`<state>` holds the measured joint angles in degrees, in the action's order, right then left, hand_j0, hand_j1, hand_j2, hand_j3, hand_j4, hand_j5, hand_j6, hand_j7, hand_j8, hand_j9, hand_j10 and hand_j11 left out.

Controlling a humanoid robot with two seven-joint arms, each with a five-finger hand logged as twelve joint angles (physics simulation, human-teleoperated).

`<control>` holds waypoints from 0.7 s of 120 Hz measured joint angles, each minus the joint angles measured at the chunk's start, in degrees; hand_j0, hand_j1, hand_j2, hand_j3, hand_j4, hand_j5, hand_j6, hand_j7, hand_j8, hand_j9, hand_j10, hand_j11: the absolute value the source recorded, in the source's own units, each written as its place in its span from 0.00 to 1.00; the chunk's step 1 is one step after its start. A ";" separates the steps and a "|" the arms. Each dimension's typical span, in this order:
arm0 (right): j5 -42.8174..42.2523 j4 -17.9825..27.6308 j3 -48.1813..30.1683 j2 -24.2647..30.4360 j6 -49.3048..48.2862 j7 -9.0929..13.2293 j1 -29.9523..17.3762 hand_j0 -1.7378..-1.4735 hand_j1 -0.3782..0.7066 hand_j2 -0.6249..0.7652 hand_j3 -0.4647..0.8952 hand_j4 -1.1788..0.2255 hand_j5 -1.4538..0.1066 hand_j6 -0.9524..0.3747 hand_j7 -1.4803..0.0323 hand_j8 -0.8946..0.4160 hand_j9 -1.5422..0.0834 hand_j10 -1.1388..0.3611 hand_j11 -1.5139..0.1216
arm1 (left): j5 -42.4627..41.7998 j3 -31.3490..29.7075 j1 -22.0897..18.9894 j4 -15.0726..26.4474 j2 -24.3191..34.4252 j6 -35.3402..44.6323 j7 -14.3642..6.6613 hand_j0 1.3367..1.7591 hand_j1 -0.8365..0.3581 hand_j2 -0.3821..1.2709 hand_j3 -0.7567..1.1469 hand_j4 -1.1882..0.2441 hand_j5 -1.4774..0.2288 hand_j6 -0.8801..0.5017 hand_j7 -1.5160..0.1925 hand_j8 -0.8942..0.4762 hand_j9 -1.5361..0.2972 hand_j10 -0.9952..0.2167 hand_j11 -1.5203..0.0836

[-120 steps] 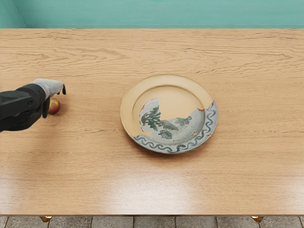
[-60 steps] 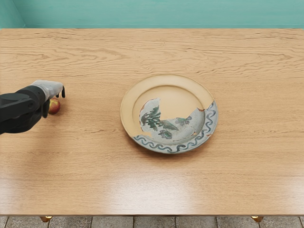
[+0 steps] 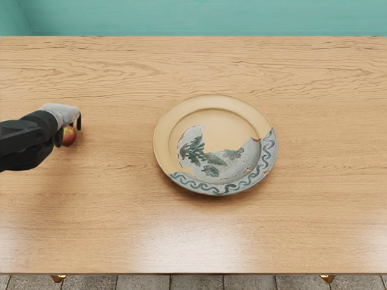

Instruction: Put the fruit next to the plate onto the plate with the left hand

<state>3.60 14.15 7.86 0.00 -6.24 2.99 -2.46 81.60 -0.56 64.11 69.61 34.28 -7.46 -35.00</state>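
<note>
Brass-coloured table feet (image 3: 58,278) are seen at the very bottom, under the near edge of the light-brown wood-grain table (image 3: 181,229), whose glossy top is streaked with wavy grain. Farther up, the black sleeved left arm (image 3: 21,145) is brought in from the left edge and ends in the pale grey left hand (image 3: 59,115). The hand is still open over the small round red-and-yellow fruit (image 3: 69,136): the dark-tipped fingers (image 3: 78,124) hang down beyond it, and the thumb is on its other side. The fruit is thus found directly beneath the palm, partly covered by it, and rests on the table top. Well apart from the hand, out to its right, the round tan ceramic plate (image 3: 162,130) is laid flat; a blue-grey wavy band is painted along its near rim and green leaves in its well. Beyond hand and plate, the table is bounded by a plain teal wall (image 3: 199,17).
</note>
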 joint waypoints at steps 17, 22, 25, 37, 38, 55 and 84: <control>0.00 -0.02 -0.03 0.00 0.00 0.00 0.00 0.30 0.04 0.45 0.34 0.83 0.92 0.71 0.97 0.67 0.94 0.75 0.92 | 0.07 -0.04 -0.04 -0.05 -0.09 0.00 -0.01 0.76 0.47 0.36 0.40 0.43 0.43 0.29 0.45 0.27 0.43 0.35 0.48; 0.00 -0.03 -0.03 0.00 0.00 0.00 0.00 0.30 0.04 0.45 0.34 0.83 0.92 0.71 0.97 0.67 0.94 0.75 0.92 | 0.21 -0.05 -0.35 -0.09 -0.09 0.08 -0.01 0.76 0.47 0.35 0.40 0.41 0.43 0.29 0.45 0.26 0.42 0.34 0.47; 0.00 -0.04 -0.03 0.00 0.00 0.00 0.00 0.30 0.04 0.45 0.34 0.83 0.92 0.71 0.97 0.67 0.94 0.75 0.92 | 0.41 -0.04 -0.66 -0.11 -0.09 0.12 -0.02 0.75 0.47 0.33 0.40 0.40 0.43 0.30 0.44 0.27 0.41 0.33 0.46; 0.00 -0.04 -0.04 0.00 0.00 0.00 0.00 0.30 0.04 0.45 0.34 0.83 0.92 0.71 0.97 0.67 0.94 0.75 0.92 | 0.30 -0.07 -0.83 -0.21 -0.09 0.17 -0.02 0.75 0.48 0.34 0.40 0.38 0.41 0.30 0.41 0.28 0.39 0.30 0.43; 0.00 -0.03 -0.04 0.00 0.00 0.00 0.00 0.30 0.04 0.45 0.34 0.83 0.92 0.71 0.97 0.67 0.94 0.75 0.92 | 0.30 -0.06 -0.86 -0.21 -0.09 0.17 -0.02 0.75 0.48 0.33 0.40 0.37 0.40 0.30 0.41 0.28 0.38 0.30 0.43; 0.00 -0.03 -0.03 0.00 0.00 0.00 0.00 0.30 0.04 0.45 0.34 0.83 0.92 0.71 0.97 0.67 0.94 0.75 0.92 | -0.08 -0.05 -0.91 -0.27 -0.06 0.12 -0.05 0.74 0.46 0.35 0.40 0.39 0.36 0.32 0.36 0.29 0.34 0.26 0.38; 0.00 -0.06 -0.04 0.00 0.00 0.00 0.00 0.30 0.04 0.45 0.34 0.83 0.92 0.71 0.97 0.67 0.94 0.75 0.92 | -1.04 0.30 -0.77 -0.27 -0.13 -0.12 -0.06 0.74 0.40 0.52 0.40 0.43 0.25 0.37 0.26 0.33 0.25 0.16 0.28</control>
<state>3.60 14.09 7.82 0.00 -6.24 2.99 -2.46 80.56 -0.26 63.34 69.34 34.15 -7.58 -35.06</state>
